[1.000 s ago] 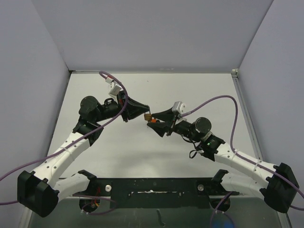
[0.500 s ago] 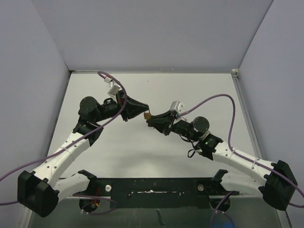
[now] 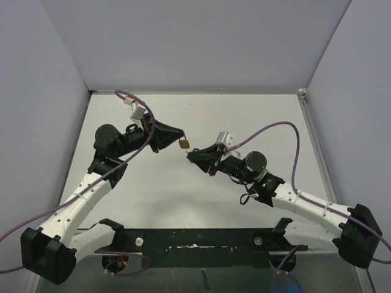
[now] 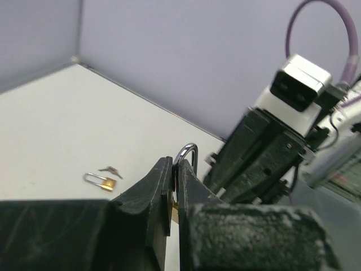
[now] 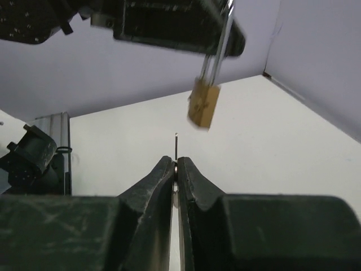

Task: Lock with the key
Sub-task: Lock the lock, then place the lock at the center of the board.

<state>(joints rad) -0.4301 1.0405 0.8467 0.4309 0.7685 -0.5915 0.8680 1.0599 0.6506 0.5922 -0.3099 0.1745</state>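
Observation:
My left gripper (image 3: 181,137) is shut on the silver shackle of a small brass padlock (image 3: 184,144), which hangs below the fingertips above the table. In the left wrist view the shackle (image 4: 189,151) sticks out between the shut fingers of the left gripper (image 4: 175,165). My right gripper (image 3: 190,156) is shut on a thin key (image 5: 176,141) that points at the lock. In the right wrist view the padlock (image 5: 203,105) hangs above and just right of the key tip, apart from it. There the right gripper (image 5: 175,162) is pinched tight on the key.
A second small padlock with keys (image 4: 103,180) lies on the white table (image 3: 183,189), seen in the left wrist view. Purple cables loop over both arms. A black rail (image 3: 195,237) runs along the near edge. Walls enclose three sides.
My left gripper has drawn the padlock up and to the left, away from the key. Lock and key were together a second ago and now stand apart. The right gripper shifted slightly left.

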